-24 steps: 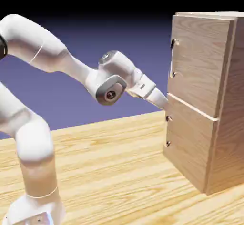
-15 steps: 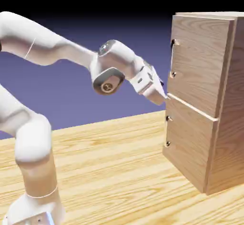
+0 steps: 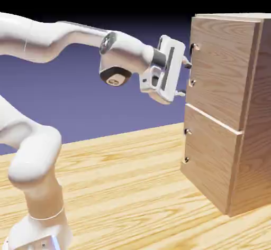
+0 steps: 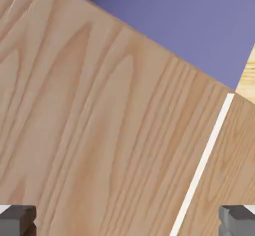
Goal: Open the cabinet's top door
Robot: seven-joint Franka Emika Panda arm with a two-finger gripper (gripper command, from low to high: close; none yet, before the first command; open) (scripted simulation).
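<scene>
Facing the tall, light-brown wood-grain cabinet point(image 3: 217, 111), the white, jointed robot arm point(image 3: 129, 55) reaches across from the exterior view's left, its forearm nearly level and its white, oblong hand tilted. The paired, small grey fingers point(image 4: 18, 220) are released and spread wide, with nothing between them; in the exterior view they point toward the cabinet's front, one higher than the other, near the handle edge. The cabinet stands upright on the pale yellow, wood-grain tabletop point(image 3: 122, 175), at the exterior view's right. Its top door point(image 3: 222, 69), the larger, rectangular wood-grain upper panel, is closed. The slender, silver vertical bar handle point(image 3: 191, 66) lies along that door's left edge in the exterior view, its two mounts one above the other. Beneath is the shorter, wood-grain lower door point(image 3: 211, 148), also closed, bearing a small, metal vertical handle point(image 3: 185, 146) at the same side. A narrow, white strip point(image 3: 214, 119) separates the two panels. In the hand view, wood grain fills most of the field; the white strip runs obliquely at the lower right, and the blue-violet backdrop point(image 4: 174, 20) appears beyond the cabinet's slanting edge, with a sliver of the tabletop at the right border.
</scene>
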